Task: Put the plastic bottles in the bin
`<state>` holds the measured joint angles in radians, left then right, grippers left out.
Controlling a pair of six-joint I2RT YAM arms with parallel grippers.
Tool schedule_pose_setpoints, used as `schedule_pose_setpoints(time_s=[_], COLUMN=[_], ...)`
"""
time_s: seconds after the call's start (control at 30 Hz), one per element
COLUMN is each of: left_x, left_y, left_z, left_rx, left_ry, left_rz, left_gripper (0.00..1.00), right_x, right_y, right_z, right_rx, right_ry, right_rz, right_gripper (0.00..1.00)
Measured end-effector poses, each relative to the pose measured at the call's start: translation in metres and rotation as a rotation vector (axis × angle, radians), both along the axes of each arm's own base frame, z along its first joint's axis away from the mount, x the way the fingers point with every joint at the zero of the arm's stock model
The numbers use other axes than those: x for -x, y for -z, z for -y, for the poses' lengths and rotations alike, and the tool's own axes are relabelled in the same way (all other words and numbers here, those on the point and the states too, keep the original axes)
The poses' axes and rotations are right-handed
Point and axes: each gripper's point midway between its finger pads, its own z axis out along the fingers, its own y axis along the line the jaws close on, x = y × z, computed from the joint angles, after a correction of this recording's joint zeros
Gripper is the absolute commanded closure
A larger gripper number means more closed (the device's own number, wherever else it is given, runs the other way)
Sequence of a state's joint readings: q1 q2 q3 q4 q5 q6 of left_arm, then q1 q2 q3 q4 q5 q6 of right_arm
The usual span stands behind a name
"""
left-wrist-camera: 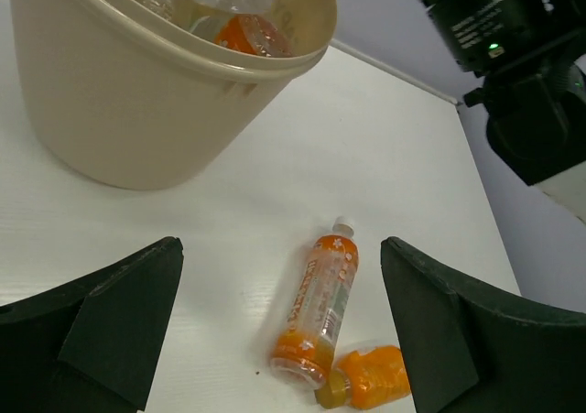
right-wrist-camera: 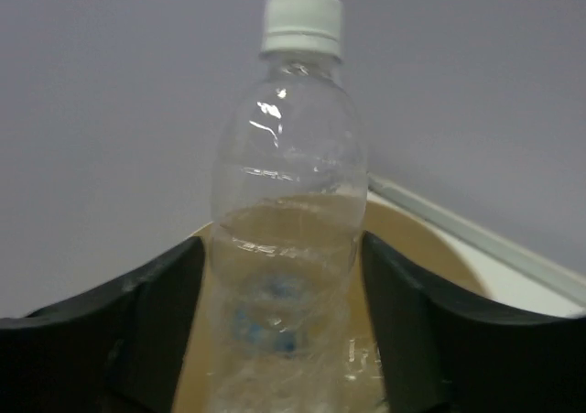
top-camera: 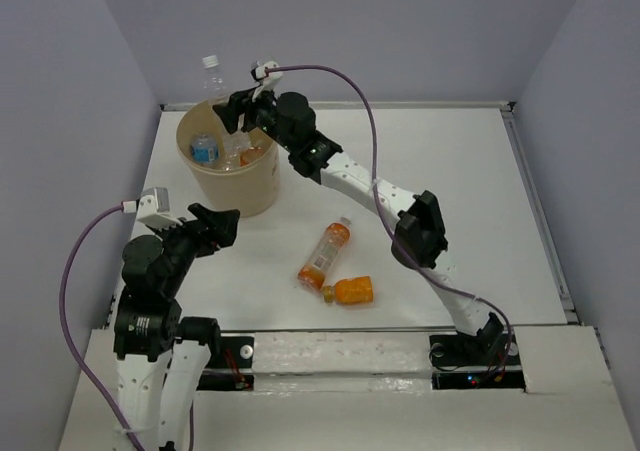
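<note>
The beige bin (top-camera: 243,193) stands at the back left and holds a blue-labelled bottle (top-camera: 204,149), an orange bottle (top-camera: 254,155) and clear ones. My right gripper (top-camera: 233,112) is over the bin's far rim, opening around a clear bottle with a white cap (top-camera: 212,74). In the right wrist view that bottle (right-wrist-camera: 286,202) stands upright between the fingers (right-wrist-camera: 165,312) of the gripper (right-wrist-camera: 282,248). Two orange bottles lie mid-table: a long one (top-camera: 325,252) and a short one (top-camera: 352,290). My left gripper (top-camera: 215,226) is open and empty, near the bin's front. In its wrist view the gripper (left-wrist-camera: 282,248) faces both bottles, the long one (left-wrist-camera: 322,303) and the short one (left-wrist-camera: 375,387).
The right arm (top-camera: 400,206) stretches diagonally across the table from its base at the near right to the bin. A purple cable (top-camera: 365,111) arches above it. A raised rail (top-camera: 540,211) runs along the table's right edge. Grey walls enclose the table.
</note>
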<state>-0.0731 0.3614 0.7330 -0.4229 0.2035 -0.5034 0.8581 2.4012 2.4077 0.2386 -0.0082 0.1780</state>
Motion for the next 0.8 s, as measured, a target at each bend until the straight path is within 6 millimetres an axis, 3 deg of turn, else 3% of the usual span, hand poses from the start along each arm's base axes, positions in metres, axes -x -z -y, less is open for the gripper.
schedule_pose_setpoints(time_s=[0.13,0.23,0.37,0.5,0.6,0.7,0.73,0.8], left_x=[0.005,0.007,0.007,0.000,-0.008,-0.015,-0.016,-0.012], left_y=[-0.003,-0.004,-0.007,-0.006,0.001,0.012,0.015,0.022], left_z=[0.008,0.015,0.024,0.033,0.039,0.049,0.055,0.081], left_rx=[0.007,0.015,0.022,0.030,0.033,0.028,0.022,0.006], left_ry=[0.049,0.092,0.148,0.200,0.224,0.255,0.271,0.350], left_rz=[0.000,0.001,0.011,0.008,-0.018,-0.057,-0.069,-0.094], left_gripper=[0.01,0.01,0.01,0.01,0.01,0.01,0.01,0.01], right_x=[0.004,0.012,0.033,0.068,0.092,0.119,0.132,0.151], right_y=[0.037,0.030,0.002,-0.041,-0.052,-0.039,-0.015,0.010], right_z=[-0.013,-0.009,0.017,0.064,0.104,0.152,0.173,0.203], right_rx=[0.089,0.097,0.090,0.043,0.026,0.027,0.047,0.071], right_ry=[-0.050,-0.063,-0.060,-0.034,0.008,0.065,0.086,0.116], right_rz=[-0.035,-0.025,-0.007,0.029,0.031,-0.013,-0.068,-0.133], right_gripper=[0.07,0.09,0.15,0.22,0.30,0.32,0.32,0.27])
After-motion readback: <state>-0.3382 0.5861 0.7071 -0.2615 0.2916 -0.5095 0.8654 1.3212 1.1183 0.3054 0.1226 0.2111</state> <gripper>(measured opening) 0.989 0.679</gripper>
